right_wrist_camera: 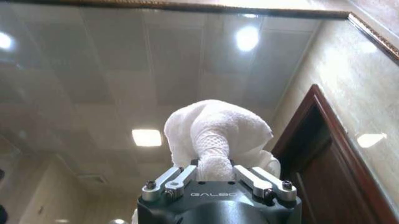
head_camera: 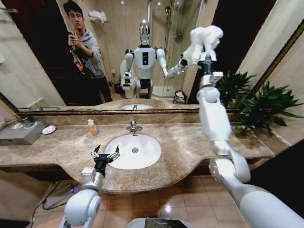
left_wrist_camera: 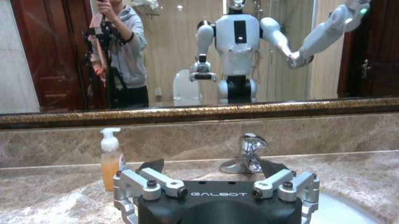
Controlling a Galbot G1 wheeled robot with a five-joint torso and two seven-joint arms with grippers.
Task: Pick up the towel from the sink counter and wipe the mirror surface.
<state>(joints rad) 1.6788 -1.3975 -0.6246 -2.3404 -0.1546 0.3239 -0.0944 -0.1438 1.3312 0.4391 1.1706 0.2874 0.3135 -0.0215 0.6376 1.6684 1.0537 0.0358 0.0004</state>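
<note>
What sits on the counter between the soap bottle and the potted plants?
In the head view, the chrome tap and the white basin lie between the soap bottle and the plants; past the basin, the sink counter is bare marble.

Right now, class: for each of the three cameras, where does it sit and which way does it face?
Head view: high on the robot, looking down at the sink counter and mirror; both arms show.
Left wrist view: low over the counter, facing the tap; left gripper open.
Right wrist view: raised, facing the mirror glass; right gripper clamps the towel.
Shared: the mirror.
</note>
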